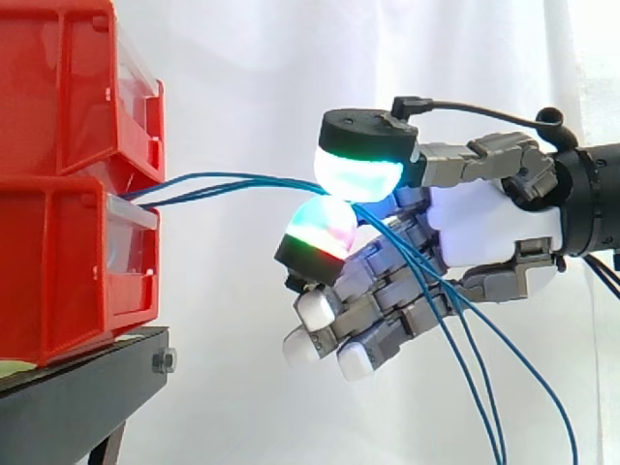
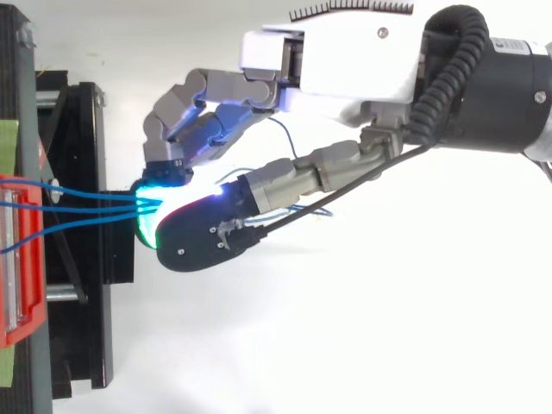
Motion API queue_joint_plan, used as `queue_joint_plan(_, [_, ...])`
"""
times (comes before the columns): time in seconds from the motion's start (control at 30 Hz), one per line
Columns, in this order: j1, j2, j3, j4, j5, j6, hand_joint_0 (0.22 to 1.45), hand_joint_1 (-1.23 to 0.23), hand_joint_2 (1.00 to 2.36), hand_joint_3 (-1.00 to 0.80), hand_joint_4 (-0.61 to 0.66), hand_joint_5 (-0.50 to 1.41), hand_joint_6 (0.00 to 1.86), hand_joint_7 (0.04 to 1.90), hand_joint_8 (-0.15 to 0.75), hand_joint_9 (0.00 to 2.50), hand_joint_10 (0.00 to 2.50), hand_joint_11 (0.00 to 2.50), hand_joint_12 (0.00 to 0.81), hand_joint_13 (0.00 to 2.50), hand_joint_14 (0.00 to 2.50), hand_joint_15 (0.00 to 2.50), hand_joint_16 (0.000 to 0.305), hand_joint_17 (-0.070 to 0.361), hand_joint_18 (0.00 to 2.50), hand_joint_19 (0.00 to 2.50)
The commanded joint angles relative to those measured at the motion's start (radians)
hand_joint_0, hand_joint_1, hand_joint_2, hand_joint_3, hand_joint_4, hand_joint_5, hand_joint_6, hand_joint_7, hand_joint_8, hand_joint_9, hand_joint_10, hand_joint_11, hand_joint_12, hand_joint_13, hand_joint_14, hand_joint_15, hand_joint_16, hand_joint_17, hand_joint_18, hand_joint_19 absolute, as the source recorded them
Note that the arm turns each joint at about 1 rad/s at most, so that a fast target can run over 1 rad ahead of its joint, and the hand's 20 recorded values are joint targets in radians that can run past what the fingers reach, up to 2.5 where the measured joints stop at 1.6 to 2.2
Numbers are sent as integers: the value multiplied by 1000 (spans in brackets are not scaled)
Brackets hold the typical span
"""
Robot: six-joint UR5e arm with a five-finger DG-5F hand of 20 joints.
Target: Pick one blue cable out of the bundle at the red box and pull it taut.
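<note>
The blue cables (image 1: pixel 223 182) leave the gap between the two stacked red bins (image 1: pixel 68 194) and run nearly level away from them, long axis horizontal, converging at the hand (image 1: pixel 494 228). There the thumb pad and one finger pad (image 1: pixel 325 232) close on the bundle, and the pads hide how many strands are pinched. Farther from the bins, the strands slope downward and are cut off at the side view's lower edge. Their ends inside the bins are hidden.

My bench: a black stand (image 1: pixel 82 397) sits low at the left, a silver bolt (image 1: pixel 163 361) on the stand's front corner. A green strip (image 2: pixel 9 142) runs along the stand's outer edge. Behind the stand hangs a white curtain (image 1: pixel 271 77).
</note>
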Motion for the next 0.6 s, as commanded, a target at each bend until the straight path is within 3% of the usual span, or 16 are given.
queue_joint_plan(0.0, [-2, 0, 0, 2, 0, -4, 653, -778, 1016, -198, 310, -178, 846, 911, 392, 869, 16, 732, 358, 510, 9, 242, 51, 115, 540, 334])
queue_joint_plan(0.17, [-5, 0, 0, 2, 0, -5, 628, -760, 1013, -302, 313, -180, 845, 888, 389, 877, 16, 743, 359, 511, 9, 253, 51, 114, 538, 337])
queue_joint_plan(0.3, [-6, 0, 0, 2, -2, -5, 571, -661, 1004, -437, 287, -176, 839, 889, 388, 896, 15, 734, 361, 519, 9, 255, 52, 116, 543, 358])
queue_joint_plan(0.57, [-6, 0, 1, -4, -3, -11, 585, -463, 1006, -409, 214, -165, 826, 920, 385, 923, 15, 701, 358, 526, 10, 268, 52, 116, 539, 372])
